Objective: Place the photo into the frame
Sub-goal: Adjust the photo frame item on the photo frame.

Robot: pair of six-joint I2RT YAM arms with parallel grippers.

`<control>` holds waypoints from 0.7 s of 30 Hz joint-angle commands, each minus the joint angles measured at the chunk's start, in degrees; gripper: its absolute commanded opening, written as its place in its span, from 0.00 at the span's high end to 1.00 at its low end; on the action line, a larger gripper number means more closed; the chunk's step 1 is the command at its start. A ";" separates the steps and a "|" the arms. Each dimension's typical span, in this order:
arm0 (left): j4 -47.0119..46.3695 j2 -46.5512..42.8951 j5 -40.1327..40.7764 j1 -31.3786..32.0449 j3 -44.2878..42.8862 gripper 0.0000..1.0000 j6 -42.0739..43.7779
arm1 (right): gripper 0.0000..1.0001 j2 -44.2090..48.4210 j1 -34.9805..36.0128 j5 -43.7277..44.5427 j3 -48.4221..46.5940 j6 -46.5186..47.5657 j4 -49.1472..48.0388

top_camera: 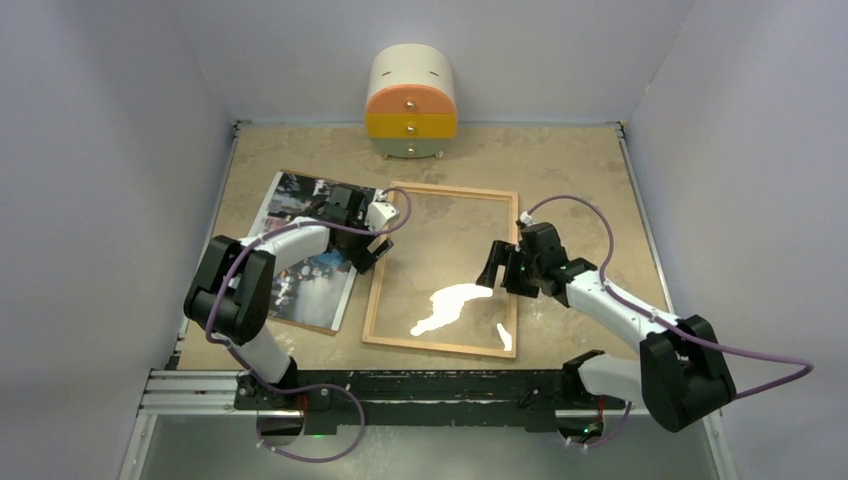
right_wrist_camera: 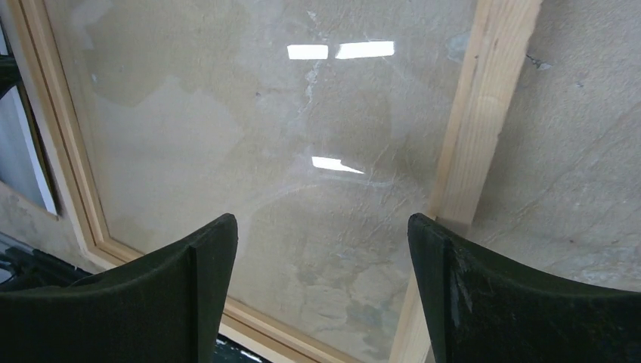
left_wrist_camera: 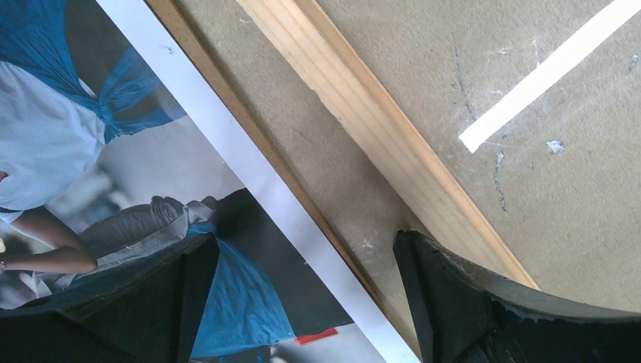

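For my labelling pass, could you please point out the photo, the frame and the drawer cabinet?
the photo (top_camera: 312,288), top external view, print's lower part.
the frame (top_camera: 455,188), top external view, far wooden rail.
the drawer cabinet (top_camera: 411,125), top external view, yellow middle drawer.

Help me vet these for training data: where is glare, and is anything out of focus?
Top external: blown-out white glare on the clear pane in the near half of the frame. Right wrist: only small lamp reflections on that pane. Left wrist: one bright streak on the pane; the photo and wood grain look sharp.
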State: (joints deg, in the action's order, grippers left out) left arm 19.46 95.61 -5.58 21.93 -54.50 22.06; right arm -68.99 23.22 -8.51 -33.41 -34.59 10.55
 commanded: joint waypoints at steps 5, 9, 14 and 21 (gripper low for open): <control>1.79 -2.59 -1.35 0.39 2.49 0.06 0.64 | 0.15 -3.66 -0.02 0.05 1.22 -1.60 -0.66; 1.52 -2.89 -1.11 0.39 3.10 0.06 0.85 | 0.14 -2.98 -0.02 0.64 -0.15 -1.20 0.80; 1.47 -3.28 -1.23 0.39 3.24 0.06 0.94 | 0.13 -3.43 -0.02 0.36 -1.29 -0.36 2.32; 1.59 -3.77 -1.53 0.39 3.52 0.06 1.08 | 0.09 0.07 -0.11 -1.42 -5.41 -0.84 7.75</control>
State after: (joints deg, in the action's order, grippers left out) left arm 20.05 93.27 -6.20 21.96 -51.94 22.11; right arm -71.57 23.35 -10.07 -35.27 -35.77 11.25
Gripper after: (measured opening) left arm 0.940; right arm 0.892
